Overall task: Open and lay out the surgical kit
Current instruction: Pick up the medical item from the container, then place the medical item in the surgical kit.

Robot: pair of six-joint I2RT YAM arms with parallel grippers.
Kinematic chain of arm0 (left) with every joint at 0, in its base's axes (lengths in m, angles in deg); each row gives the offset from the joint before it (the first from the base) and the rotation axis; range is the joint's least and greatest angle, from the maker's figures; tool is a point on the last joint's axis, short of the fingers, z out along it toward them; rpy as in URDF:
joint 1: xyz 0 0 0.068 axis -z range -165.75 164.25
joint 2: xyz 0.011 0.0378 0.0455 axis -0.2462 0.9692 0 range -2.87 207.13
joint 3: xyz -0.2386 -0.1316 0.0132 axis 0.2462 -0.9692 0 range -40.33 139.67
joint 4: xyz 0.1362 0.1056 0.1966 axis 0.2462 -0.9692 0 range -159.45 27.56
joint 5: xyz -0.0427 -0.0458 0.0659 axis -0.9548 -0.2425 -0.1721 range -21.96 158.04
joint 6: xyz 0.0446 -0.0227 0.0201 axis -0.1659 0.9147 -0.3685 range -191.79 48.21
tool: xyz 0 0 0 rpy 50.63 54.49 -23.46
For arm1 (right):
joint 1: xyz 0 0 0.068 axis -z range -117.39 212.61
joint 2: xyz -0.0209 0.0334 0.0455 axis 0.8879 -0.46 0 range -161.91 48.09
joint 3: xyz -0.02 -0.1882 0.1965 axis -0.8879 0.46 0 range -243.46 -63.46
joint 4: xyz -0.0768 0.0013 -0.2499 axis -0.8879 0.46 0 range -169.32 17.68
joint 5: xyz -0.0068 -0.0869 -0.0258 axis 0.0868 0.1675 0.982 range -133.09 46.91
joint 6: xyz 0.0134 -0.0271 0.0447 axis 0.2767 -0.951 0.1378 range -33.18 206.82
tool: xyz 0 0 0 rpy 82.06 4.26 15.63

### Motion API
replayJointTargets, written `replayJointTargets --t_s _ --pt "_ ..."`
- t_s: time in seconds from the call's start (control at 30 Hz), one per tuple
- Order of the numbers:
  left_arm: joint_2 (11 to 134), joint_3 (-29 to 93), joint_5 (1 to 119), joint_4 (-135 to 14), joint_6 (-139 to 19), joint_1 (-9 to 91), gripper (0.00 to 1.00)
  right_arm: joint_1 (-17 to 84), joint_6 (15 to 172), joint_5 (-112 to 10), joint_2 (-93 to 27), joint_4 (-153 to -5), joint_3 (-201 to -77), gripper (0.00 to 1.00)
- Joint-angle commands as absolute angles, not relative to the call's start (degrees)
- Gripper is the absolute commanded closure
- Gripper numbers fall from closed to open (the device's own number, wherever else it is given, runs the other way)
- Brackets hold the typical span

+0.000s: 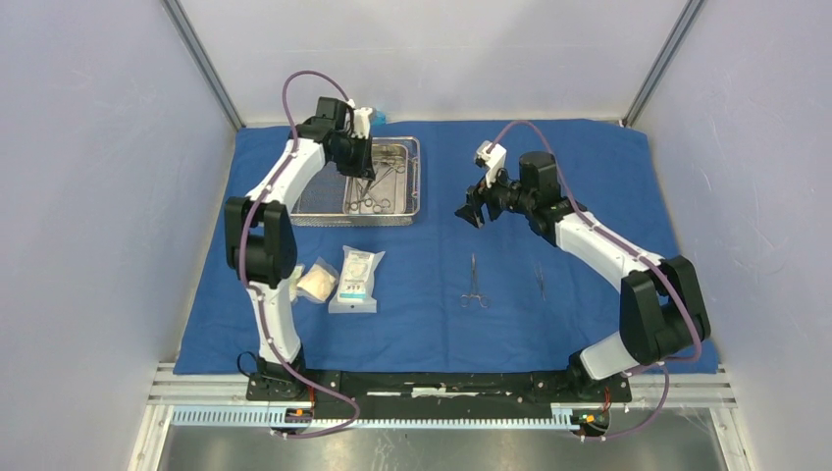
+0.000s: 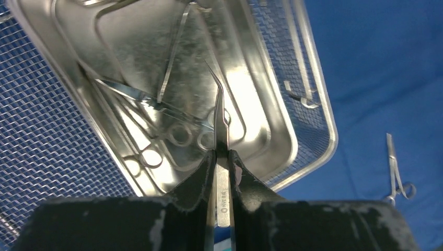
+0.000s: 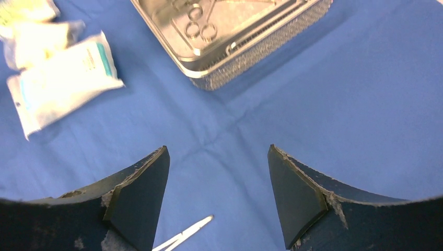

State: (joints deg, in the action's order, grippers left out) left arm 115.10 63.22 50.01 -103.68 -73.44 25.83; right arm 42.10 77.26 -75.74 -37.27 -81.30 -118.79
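Left tool [image 2: 222,153] pinching forceps [image 2: 221,111], handle partly hidden

The top view looks down from high above the near edge, facing the far wall, and takes in the whole blue cloth [image 1: 432,324]. The left wrist view sits very close over the steel pan [image 2: 130,47] inside the mesh basket [image 2: 42,130] at the far left, with its own fingers [image 2: 193,183] along the bottom edge. The right wrist view hangs higher above the middle of the cloth, faces left, and shows its fingers [image 3: 141,193] low in frame. All three views share the pan and basket; the packets [image 3: 62,78] appear in the top and right wrist views.
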Motion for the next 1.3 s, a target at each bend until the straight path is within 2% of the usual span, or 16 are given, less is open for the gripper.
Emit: replayJointTargets --t_s 0.0,0.2,0.43,0.83,1.27 --pt "106.3 59.7 38.0 -99.4 -77.0 25.6 0.93 41.5 86.4 -79.1 -38.8 -89.7 -122.8 0.24" --pt "100.4 52.2 20.8 -95.2 -75.8 25.9 0.94 41.2 97.4 -85.0 -39.8 -97.9 -122.6 0.23" --pt "93.3 42.3 13.2 -85.6 -72.5 29.1 0.94 41.1 104.1 -89.7 -38.0 -108.6 -117.4 0.22" --pt "87.8 32.4 7.9 -71.1 -63.7 35.5 0.94 41.1 115.0 -94.2 -35.6 -126.9 -108.5 0.21" --pt "86.8 29.3 5.8 -67.6 -62.5 37.8 0.94 41.5 117.9 -93.0 -36.0 -131.5 -105.9 0.22"
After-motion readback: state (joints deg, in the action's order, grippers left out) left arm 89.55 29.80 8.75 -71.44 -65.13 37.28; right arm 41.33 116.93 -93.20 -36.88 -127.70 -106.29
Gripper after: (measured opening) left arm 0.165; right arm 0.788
